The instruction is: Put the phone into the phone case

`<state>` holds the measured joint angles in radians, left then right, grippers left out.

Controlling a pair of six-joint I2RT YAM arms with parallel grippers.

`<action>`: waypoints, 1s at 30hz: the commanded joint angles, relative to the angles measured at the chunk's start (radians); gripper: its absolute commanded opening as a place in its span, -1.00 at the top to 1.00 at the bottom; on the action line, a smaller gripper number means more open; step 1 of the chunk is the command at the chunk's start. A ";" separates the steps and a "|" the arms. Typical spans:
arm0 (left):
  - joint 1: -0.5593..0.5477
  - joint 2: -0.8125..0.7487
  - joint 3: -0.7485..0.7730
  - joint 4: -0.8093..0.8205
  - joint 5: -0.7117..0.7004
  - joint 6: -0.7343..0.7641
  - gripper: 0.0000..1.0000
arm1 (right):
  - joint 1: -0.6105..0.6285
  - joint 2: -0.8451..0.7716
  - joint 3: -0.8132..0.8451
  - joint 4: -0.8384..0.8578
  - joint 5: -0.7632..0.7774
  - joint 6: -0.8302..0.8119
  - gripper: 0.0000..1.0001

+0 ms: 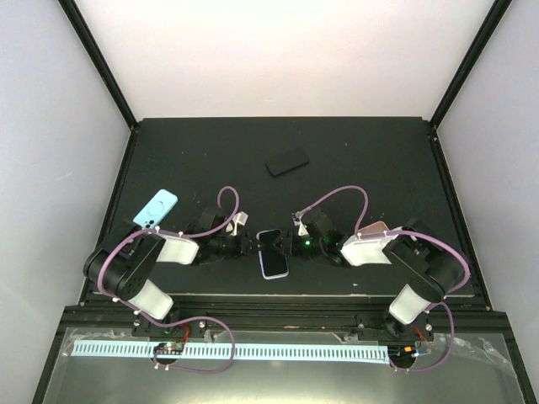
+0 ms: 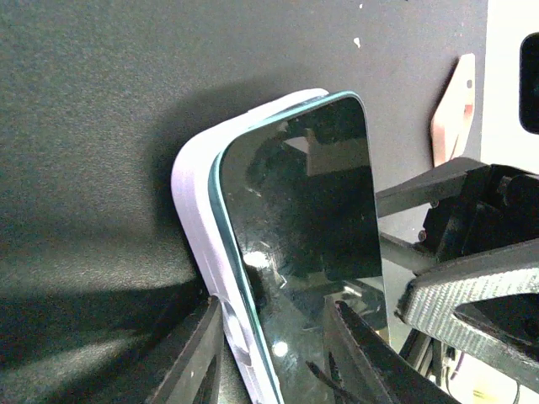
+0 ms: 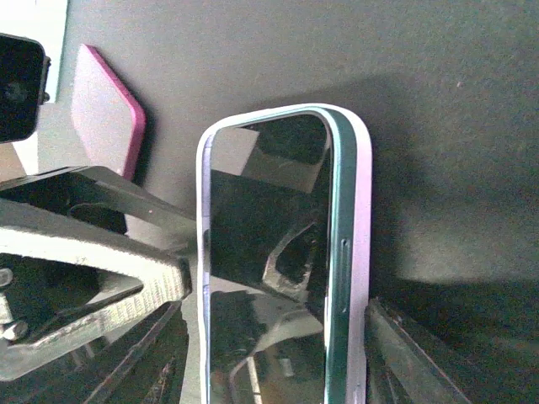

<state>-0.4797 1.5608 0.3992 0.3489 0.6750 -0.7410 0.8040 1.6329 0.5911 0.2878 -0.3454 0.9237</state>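
Observation:
The phone (image 1: 274, 259), with a dark glossy screen and a green rim, lies partly in a pale lavender phone case (image 2: 198, 210) at the table's near centre. In the left wrist view the phone (image 2: 312, 210) sits tilted, its green edge raised above the case wall. In the right wrist view the phone (image 3: 261, 210) shows the same raised green edge along the case (image 3: 362, 219). My left gripper (image 1: 255, 244) (image 2: 278, 362) grips it from the left, one finger on the case wall and one on the screen. My right gripper (image 1: 289, 245) (image 3: 274, 362) clamps across the case from the right.
A light blue case (image 1: 156, 209) lies at the left by the mat edge. A black slab (image 1: 287, 161) lies far centre. A pink case (image 3: 105, 118) lies under the right arm, also in the left wrist view (image 2: 450, 109). Black frame rails border the mat.

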 commanded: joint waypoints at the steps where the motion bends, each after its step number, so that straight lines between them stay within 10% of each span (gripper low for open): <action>1: -0.024 0.018 -0.034 -0.034 -0.032 0.021 0.32 | 0.020 0.017 -0.051 0.251 -0.170 0.139 -0.15; 30: -0.014 -0.093 -0.079 -0.177 -0.105 0.024 0.29 | -0.011 0.046 -0.212 0.773 -0.158 0.384 0.03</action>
<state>-0.4793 1.4639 0.3500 0.3038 0.5770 -0.7174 0.7982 1.6981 0.3614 0.9455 -0.5030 1.3025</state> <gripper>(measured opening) 0.348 0.487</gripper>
